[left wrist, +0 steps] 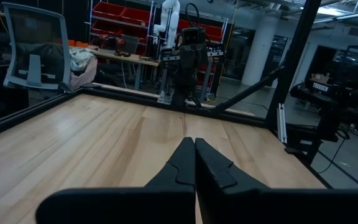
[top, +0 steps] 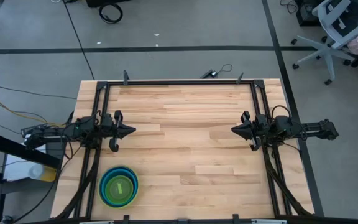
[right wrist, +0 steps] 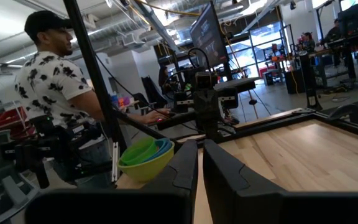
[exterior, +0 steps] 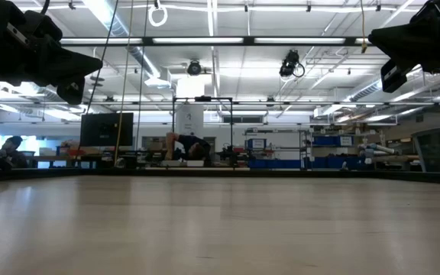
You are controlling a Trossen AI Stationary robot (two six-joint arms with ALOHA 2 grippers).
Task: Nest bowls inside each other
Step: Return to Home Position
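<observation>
The bowls stand as one nested stack on the table near its near left corner: a lime-green outer bowl with blue and green bowls inside it. The right wrist view shows the stack from the side, its base on the wood. My left gripper hangs level above the table's left side, shut and empty, with its fingers together. My right gripper hangs above the right side, facing the left one. It is shut to a thin slit, and nothing is between its fingers.
A black frame runs along the table's far edge and down both sides. A person stands just off the table beyond the bowls. The bare wooden top lies between the two grippers.
</observation>
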